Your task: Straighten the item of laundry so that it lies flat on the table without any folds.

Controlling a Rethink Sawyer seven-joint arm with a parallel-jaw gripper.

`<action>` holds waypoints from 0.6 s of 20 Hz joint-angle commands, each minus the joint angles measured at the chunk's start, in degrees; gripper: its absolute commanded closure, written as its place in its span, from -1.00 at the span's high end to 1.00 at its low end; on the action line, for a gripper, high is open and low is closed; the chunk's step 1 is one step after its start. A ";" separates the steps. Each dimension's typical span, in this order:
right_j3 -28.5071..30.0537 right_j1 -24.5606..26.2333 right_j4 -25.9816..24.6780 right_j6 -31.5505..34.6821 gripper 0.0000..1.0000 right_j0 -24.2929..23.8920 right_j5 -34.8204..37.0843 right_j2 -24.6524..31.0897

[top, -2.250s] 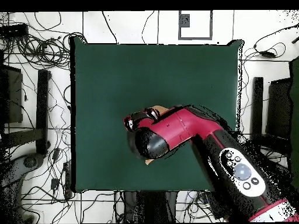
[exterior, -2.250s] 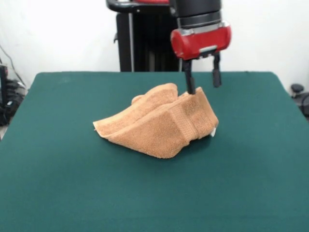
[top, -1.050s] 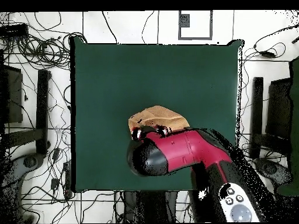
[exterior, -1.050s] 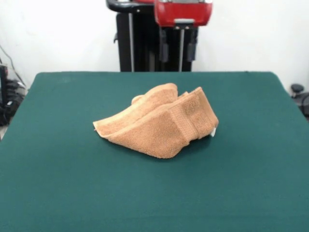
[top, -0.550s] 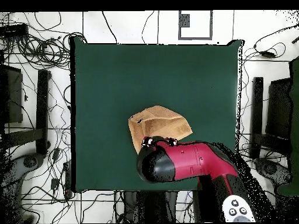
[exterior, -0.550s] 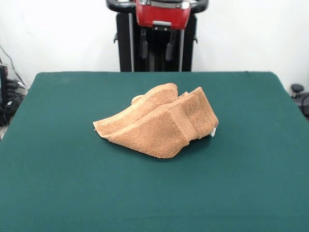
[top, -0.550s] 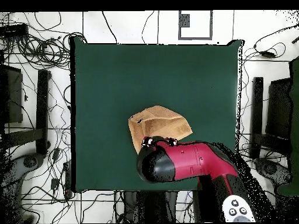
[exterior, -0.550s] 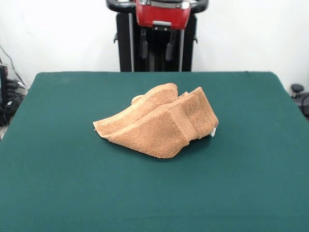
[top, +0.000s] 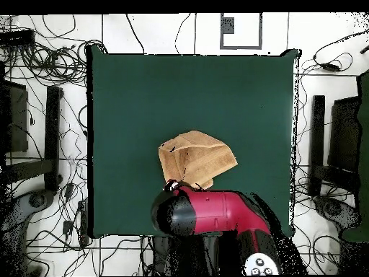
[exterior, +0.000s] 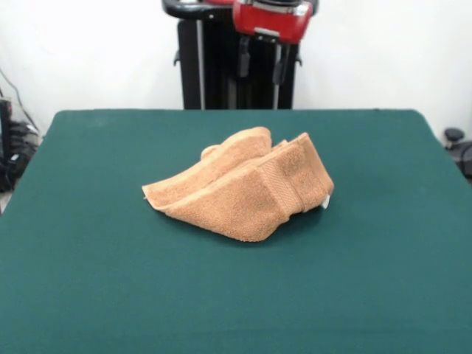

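Note:
The item of laundry (exterior: 243, 188), a light-orange terry towel, lies crumpled and folded over itself in a raised heap near the middle of the table (exterior: 110, 280). A woven border band runs along its right side and a small white tag (exterior: 325, 200) sticks out at the right edge. My gripper (exterior: 262, 63) hangs high above the towel's back edge and apart from it, open and empty. In the overhead view the towel (top: 196, 159) lies on the green table (top: 144, 94), just beyond the red and black arm (top: 209, 213), which hides the gripper.
The black pedestal (exterior: 214, 66) stands behind the table's far edge. Cables (top: 50, 65) and dark equipment (top: 339, 137) lie on the floor around the table. The green cloth spreads wide on every side of the towel.

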 commanded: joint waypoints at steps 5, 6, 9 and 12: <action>4.10 0.81 11.19 26.42 1.00 9.75 -2.72 -10.56; 4.07 0.98 12.03 27.54 1.00 10.29 -2.77 -11.71; 3.36 0.76 13.54 28.79 1.00 11.37 -1.22 -14.61; 3.71 1.07 14.61 26.77 1.00 10.54 -3.15 -14.54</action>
